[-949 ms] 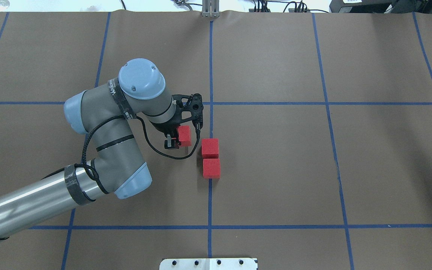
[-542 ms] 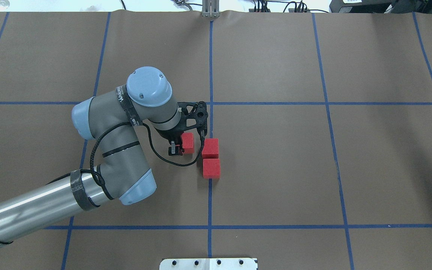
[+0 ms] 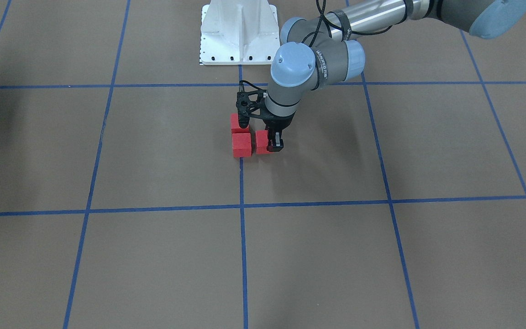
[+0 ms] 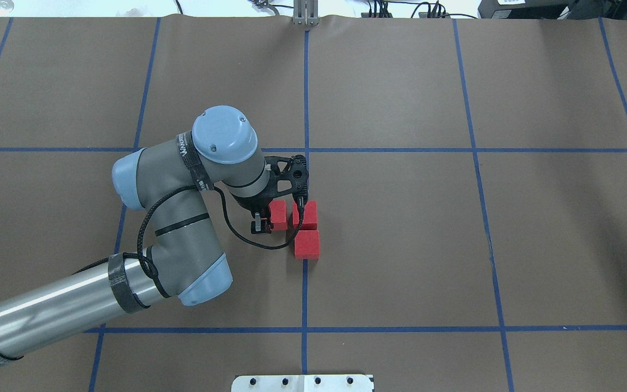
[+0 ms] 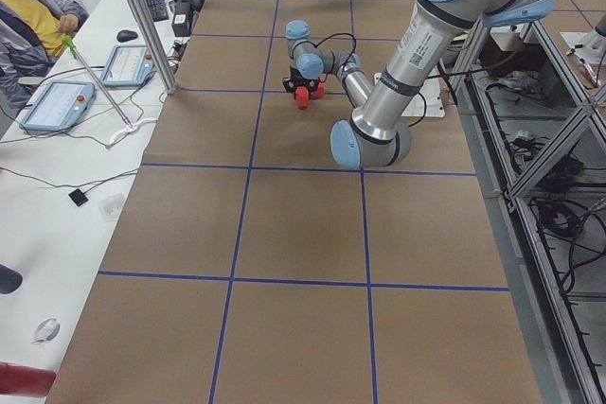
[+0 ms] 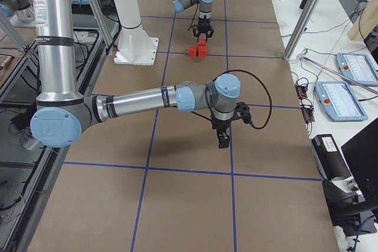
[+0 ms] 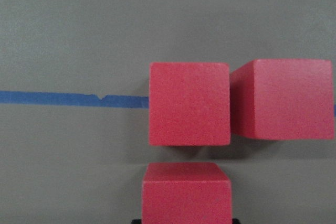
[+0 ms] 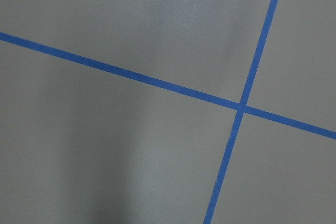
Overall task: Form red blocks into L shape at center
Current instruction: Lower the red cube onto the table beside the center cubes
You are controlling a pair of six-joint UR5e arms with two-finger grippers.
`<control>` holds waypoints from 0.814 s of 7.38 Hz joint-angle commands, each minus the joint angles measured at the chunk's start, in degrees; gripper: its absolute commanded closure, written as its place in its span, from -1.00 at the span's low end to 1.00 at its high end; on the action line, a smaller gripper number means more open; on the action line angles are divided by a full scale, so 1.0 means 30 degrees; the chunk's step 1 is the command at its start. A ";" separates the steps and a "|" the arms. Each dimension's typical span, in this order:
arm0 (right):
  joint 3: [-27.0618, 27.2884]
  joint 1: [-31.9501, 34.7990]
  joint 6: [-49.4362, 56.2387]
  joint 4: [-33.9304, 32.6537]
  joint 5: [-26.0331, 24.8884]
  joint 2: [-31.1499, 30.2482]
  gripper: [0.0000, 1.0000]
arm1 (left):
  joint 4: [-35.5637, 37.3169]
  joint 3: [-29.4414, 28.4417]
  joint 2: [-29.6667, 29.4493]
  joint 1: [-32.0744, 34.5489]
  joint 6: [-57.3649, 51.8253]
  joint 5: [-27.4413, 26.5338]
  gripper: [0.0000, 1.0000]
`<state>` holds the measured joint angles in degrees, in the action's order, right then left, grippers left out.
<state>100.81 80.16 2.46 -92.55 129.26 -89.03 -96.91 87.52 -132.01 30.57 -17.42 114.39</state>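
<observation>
Overhead, the left gripper (image 4: 274, 220), clamped on a block (image 4: 279, 211), has been moving rightward and is now holding it at 9 o'clock of the far block (image 4: 306, 215). The near block (image 4: 307, 244) is sitting at its 6 o'clock, both on the centre line (image 4: 305, 294). In the wrist view a thin gap is showing. Last placing, I judge: closing squarely, then releasing. In the side view the right gripper (image 6: 223, 137) is hovering; its opening I cannot tell.
</observation>
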 commanded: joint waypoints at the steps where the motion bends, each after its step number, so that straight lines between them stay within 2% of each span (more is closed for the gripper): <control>1: 0.0000 0.0000 0.0000 0.0000 0.0009 0.0000 -0.99 | -0.0011 -0.0198 -0.0233 -0.0198 0.0417 -0.0013 0.78; 6: 0.0000 0.0000 0.0000 0.0000 0.0009 0.0000 -0.99 | -0.0011 -0.0199 -0.0263 -0.0169 0.0447 -0.0042 0.70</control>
<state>100.81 80.16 2.46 -92.55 129.29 -89.03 -96.93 86.92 -132.79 29.98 -16.09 114.33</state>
